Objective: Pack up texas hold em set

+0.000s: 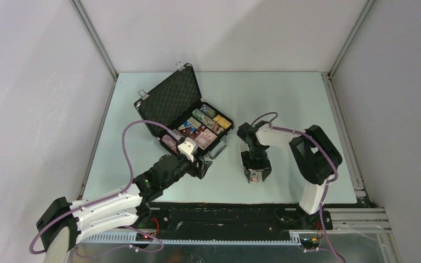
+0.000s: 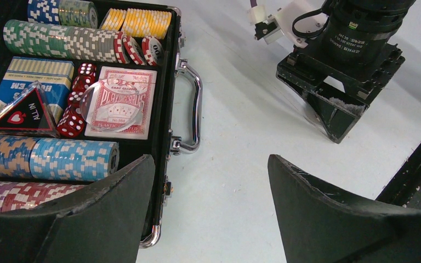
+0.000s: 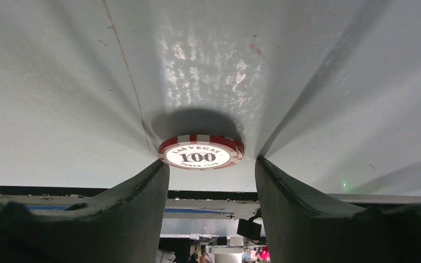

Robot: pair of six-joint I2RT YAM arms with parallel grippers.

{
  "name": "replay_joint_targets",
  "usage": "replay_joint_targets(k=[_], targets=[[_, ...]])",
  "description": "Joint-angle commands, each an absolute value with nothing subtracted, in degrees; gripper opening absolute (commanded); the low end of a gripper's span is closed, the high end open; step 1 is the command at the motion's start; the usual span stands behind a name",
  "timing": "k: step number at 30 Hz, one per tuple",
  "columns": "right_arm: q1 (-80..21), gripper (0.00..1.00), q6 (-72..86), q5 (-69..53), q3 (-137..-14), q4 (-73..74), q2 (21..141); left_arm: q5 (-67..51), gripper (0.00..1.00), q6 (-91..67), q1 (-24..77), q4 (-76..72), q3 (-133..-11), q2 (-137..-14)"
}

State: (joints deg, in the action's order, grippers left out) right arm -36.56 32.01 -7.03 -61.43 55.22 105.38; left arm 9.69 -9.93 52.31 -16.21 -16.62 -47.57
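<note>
The black case of the texas hold em set lies open at the table's middle left, lid up. Its tray holds rows of coloured chips, a red card deck, a blue deck and red dice. My left gripper hovers open beside the case's near right corner, by the silver handle, with nothing in it. A red "100" chip lies flat on the table. My right gripper points down with its tips on either side of the chip; a small gap shows at the right finger.
A clear triangular "ALL IN" marker and a clear round disc lie on top of the decks in the case. The right gripper stands to the right of the case handle. Grey walls enclose the table on three sides.
</note>
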Motion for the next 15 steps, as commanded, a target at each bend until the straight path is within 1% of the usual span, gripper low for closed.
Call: replay_joint_targets(k=[1,15], targets=[[-35.87,0.61,29.83,-6.85,-59.50,49.36,109.09,9.57,0.83,-8.61,52.14,-18.14,-18.55,-47.38],[-34.54,0.61,27.32,-8.70,-62.08,48.12,111.64,9.89,0.83,-8.35,52.21,-18.28,-18.80,-48.40]])
